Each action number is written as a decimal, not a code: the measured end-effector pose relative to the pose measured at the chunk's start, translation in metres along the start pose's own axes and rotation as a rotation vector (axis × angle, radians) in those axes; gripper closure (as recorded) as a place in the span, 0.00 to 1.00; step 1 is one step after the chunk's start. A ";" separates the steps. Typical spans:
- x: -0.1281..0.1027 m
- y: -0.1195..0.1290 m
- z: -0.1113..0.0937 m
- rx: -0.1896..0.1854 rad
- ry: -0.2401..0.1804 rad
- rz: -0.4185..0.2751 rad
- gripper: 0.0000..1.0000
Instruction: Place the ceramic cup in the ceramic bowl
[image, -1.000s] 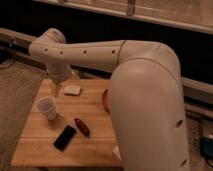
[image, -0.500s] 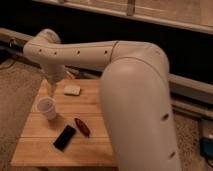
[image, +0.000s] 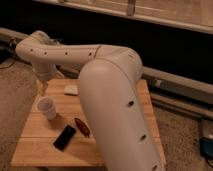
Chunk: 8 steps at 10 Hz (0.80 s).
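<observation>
Approach step: the pincer (image: 42, 88), open, hangs over the table (image: 30, 150). The ceramic cup (image: 46, 108) is just below it. Next it should lower and grasp. The ceramic bowl is not visible.

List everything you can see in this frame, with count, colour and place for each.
ceramic cup: one, white, upright on the table's left part.
flat slab: one, black, near the front left, in front of the cup.
small oblong item: one, dark red, just right of the slab.
flat pale item: one, off-white, far part of the table.
table: one, light wood.
ceramic bowl: none in view.
arm: one, white, reaching across the table from the right foreground.
gripper: one, pale, at the table's far left edge, behind the cup.
</observation>
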 end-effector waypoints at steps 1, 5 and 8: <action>-0.004 0.000 0.011 -0.009 0.006 -0.012 0.20; -0.008 0.003 0.052 -0.050 0.037 -0.061 0.20; -0.009 0.006 0.078 -0.080 0.056 -0.086 0.20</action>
